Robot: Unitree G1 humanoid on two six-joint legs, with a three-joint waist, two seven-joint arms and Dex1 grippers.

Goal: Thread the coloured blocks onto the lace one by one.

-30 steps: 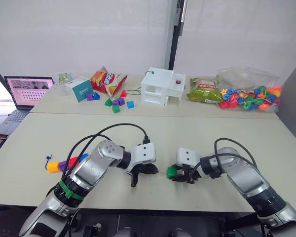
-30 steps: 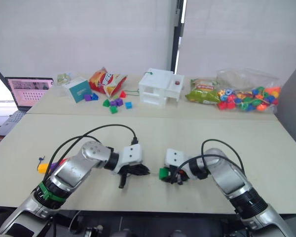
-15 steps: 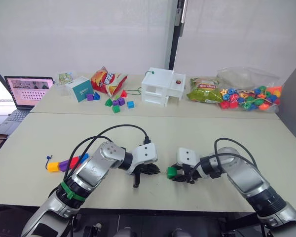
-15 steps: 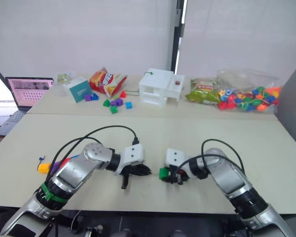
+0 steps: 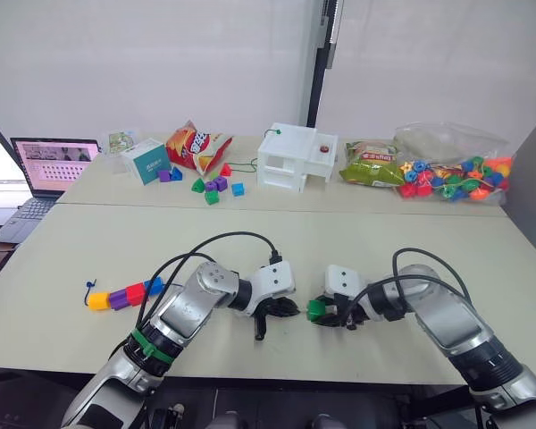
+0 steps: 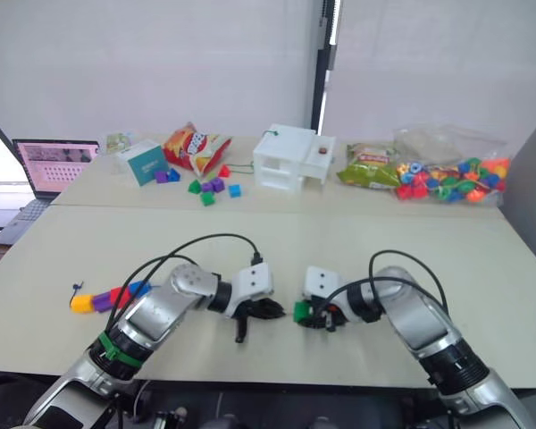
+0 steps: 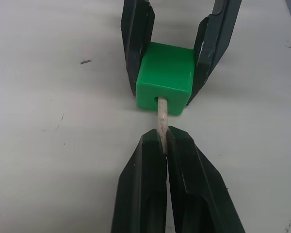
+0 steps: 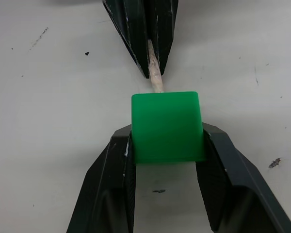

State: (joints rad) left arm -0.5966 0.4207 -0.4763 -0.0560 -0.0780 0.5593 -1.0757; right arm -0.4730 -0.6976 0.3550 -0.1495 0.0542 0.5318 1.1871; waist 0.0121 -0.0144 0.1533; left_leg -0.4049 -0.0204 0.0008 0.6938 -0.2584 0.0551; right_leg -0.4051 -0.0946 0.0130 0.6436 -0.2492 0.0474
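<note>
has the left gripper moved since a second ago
Yes. The left gripper, shut on the lace tip, has closed in on the green block held by the right gripper, narrowing the gap between them.

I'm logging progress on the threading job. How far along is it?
Done: the yellow-orange, purple, red and blue blocks lie in a row, seemingly strung already. In hand: the right claw holds the green block while the left claw pushes the lace's pale tip into its hole. Left: pulling the green block along the lace.
</note>
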